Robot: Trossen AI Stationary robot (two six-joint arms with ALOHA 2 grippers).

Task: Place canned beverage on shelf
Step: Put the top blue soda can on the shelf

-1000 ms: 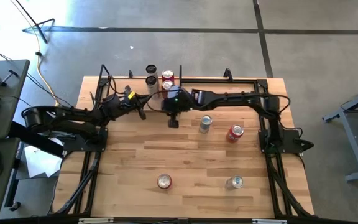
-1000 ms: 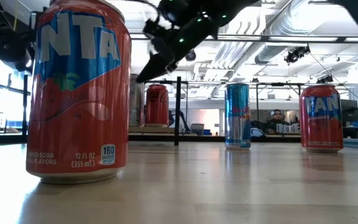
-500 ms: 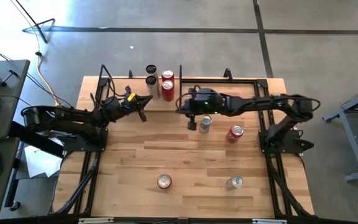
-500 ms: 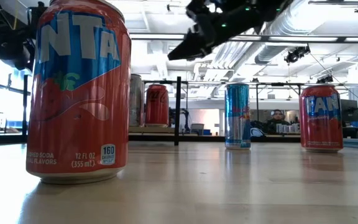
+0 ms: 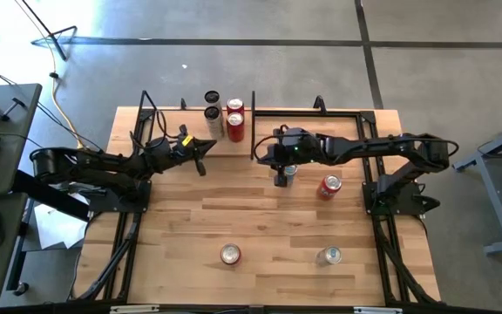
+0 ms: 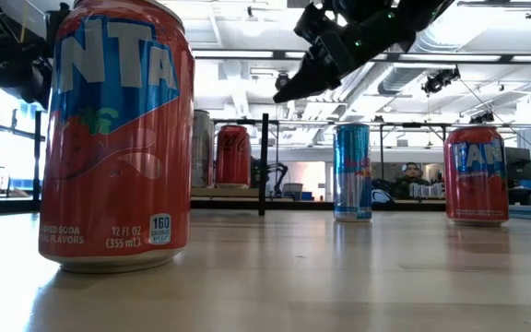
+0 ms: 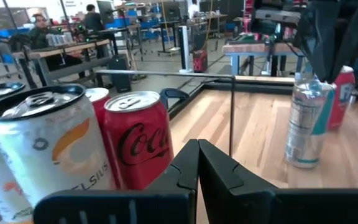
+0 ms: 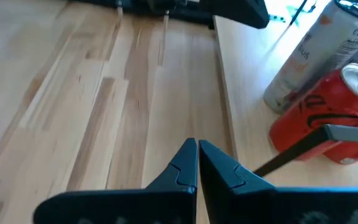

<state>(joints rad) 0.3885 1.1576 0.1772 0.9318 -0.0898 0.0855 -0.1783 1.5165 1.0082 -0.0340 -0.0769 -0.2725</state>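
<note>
Nearest the table-level camera we have a big red aluminium soda can, upright on the slatted pale wooden tabletop, with a silver-topped can well to its side. Farther back stand a slim silver-and-blue beverage can and a red can, side by side but apart.

The right gripper hovers just beside the slim can, fingers pressed together, holding nothing. The left gripper waits near the shelf, likewise closed and empty.

We judge the slim can rigid but thin-walled, heavy if full, with smooth, slippery sides (easily tipped, being tall). We would open the fingers and grip it around mid-height.

Farthest is the narrow pale wood shelf with black rod uprights, already carrying four cans: two red cola cans and two pale silver cans, clustered at one end.
</note>
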